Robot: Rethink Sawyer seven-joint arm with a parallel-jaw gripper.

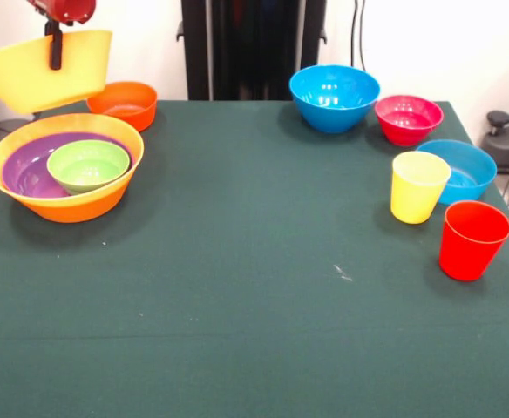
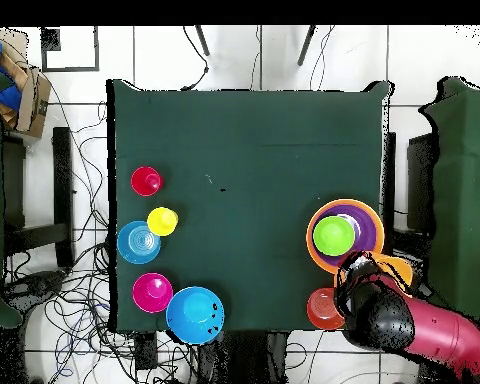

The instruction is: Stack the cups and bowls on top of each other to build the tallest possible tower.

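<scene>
Tower (image 1: 65, 170) below the gripper (image 1: 55, 54) holds three bowls (orange, purple, green); gripper clamped on a yellow bowl (image 1: 45, 71), six pieces left

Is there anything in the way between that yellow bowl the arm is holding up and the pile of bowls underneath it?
Nothing visible. The yellow bowl hangs tilted in the gripper, above and just behind the tower, with open air between. The small orange bowl sits off to the side on the table, not in the path.

no readable text, labels, brands or numbers on anything
</scene>
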